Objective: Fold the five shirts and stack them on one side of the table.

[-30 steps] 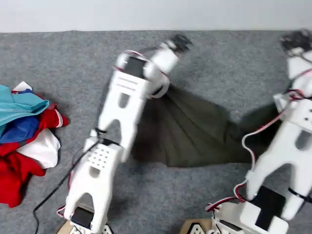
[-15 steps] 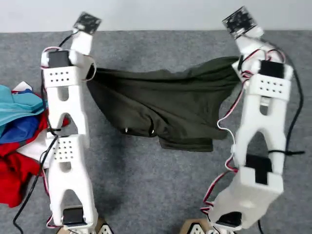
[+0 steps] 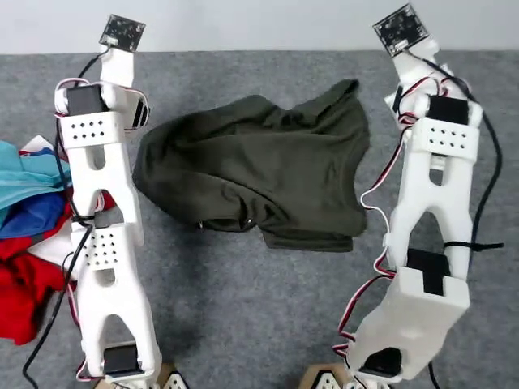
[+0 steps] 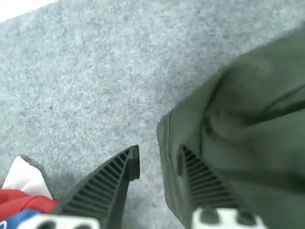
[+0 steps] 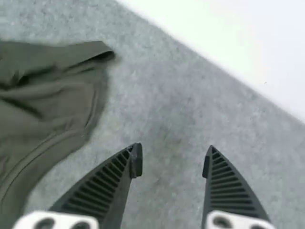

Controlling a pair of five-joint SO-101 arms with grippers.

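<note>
The left arm (image 3: 97, 211) and right arm (image 3: 434, 203) lie stretched toward the far edge of the grey surface (image 3: 243, 324). A crumpled olive shirt (image 3: 259, 174) lies between them. The left jaws are released, one side hovering above the shirt's edge; the right jaws gape over bare surface. Colourful shirts (image 3: 32, 227) are heaped at the left.

A grey carpet-like cover (image 3: 243, 324) spans the table, meeting a plain white wall (image 3: 259, 24) at the far edge.
</note>
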